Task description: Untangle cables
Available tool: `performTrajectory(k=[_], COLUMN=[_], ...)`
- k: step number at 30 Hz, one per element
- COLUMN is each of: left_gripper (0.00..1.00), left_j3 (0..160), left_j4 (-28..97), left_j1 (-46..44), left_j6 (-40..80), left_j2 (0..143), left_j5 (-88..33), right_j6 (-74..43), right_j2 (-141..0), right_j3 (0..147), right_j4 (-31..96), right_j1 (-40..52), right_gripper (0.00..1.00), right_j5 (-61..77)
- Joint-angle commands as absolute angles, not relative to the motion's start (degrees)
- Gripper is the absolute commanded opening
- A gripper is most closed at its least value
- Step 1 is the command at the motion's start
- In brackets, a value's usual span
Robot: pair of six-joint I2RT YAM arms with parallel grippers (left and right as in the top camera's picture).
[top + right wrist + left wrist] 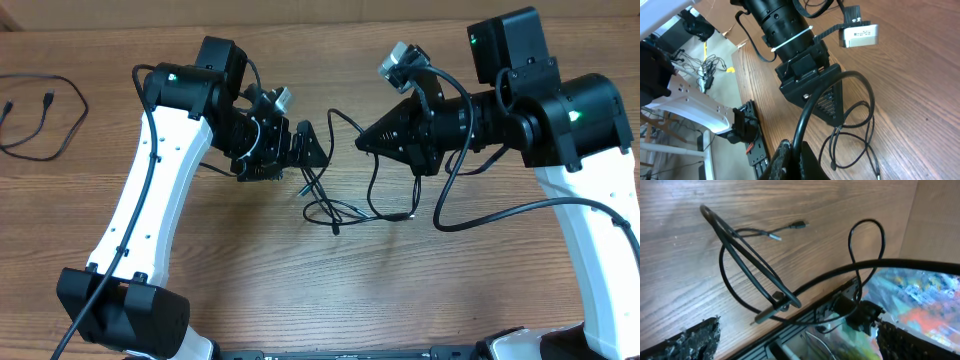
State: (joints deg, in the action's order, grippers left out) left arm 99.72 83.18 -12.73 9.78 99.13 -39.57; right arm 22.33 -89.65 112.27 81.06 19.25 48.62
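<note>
**Thin black cords looped mid-table, one strand pinched**

The cables [335, 205], thin, glossy black cords with small plug ends, lie in loose overlapping loops at the middle of the wood-grain table [500, 280]. The right gripper [362, 142] reaches in slanting downward, clenched on one strand. The left gripper [310, 147] faces it, jaws spread wide.

The white-and-black left arm [150, 190] and right arm [590, 235] bend inward, wrists facing. The black left gripper [305, 148] is spread wide; the black right gripper [360, 143] is pinched on a thin black cable [852, 73].
</note>
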Motion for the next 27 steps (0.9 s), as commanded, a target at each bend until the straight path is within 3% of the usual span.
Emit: performTrajectory(k=[1, 3, 7, 9, 16, 19, 27], left_gripper=[1.00, 1.00, 0.85, 0.83, 0.96, 0.96, 0.97], left_j3=[99.5, 99.5, 99.5, 99.5, 99.5, 99.5, 99.5], left_j4=[81.6, 80.2, 78.4, 78.0, 75.7, 76.1, 77.4], left_j1=[-12.8, -12.8, -12.8, -12.5, -12.7, -12.8, -12.7], left_j6=[-6.9, -18.0, -33.1, -37.7, -58.0, -70.7, -81.6], left_j2=[99.4, 99.4, 99.4, 99.4, 99.5, 99.6, 99.7], left_j5=[-37.3, -33.7, -26.2, -25.4, -22.6, -22.9, -25.9], right_j6=[22.5, 22.5, 22.6, 22.6, 22.6, 22.6, 22.6], right_j2=[-89.1, -89.1, -89.1, -89.1, -89.1, -89.0, -88.5], right_j3=[112.6, 112.6, 112.6, 112.6, 112.6, 112.6, 114.9], right_j4=[80.6, 80.9, 81.3, 81.2, 80.9, 80.8, 78.3], right_j1=[19.3, 19.3, 19.3, 19.3, 19.3, 19.3, 18.3], right_gripper=[0.04, 0.04, 0.04, 0.04, 0.04, 0.04, 0.04], right_j5=[48.9, 48.9, 48.7, 47.6, 48.9, 49.7, 54.4])
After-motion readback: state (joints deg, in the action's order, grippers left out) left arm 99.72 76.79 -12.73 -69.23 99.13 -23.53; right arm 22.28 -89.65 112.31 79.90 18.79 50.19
